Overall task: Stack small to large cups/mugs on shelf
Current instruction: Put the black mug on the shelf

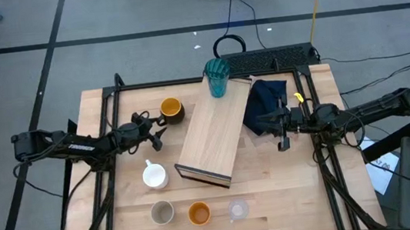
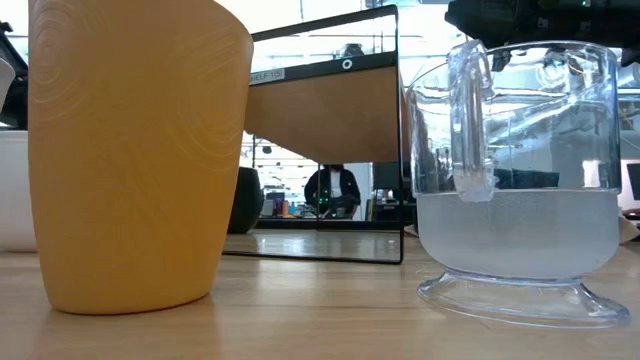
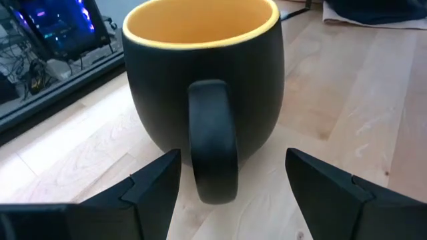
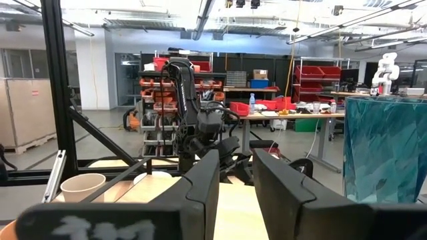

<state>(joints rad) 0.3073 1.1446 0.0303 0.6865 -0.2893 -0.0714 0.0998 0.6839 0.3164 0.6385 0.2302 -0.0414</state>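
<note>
The teal ribbed tumbler stood upright at the far end of the shelf, a long light-wood board that lay slantwise across the middle of the table. Whether the tumbler rested on the board's end or just past it I could not tell. The dark mug with yellow inside sat off the board's far left side, and it looked empty. The white mug stood just left of the board's dark near end. Along the near edge ran a row: the beige cup, the orange cup and the small clear glass, close together but apart. I saw nothing in the two cups, but the glass held a clear, slightly cloudy liquid.

The left gripper was spread wide at table height, its fingers either side of the dark mug's handle without touching it; it held nothing.

The right gripper hung above the table beside a navy cloth, right of the board, its fingers only narrowly apart and empty.
</note>
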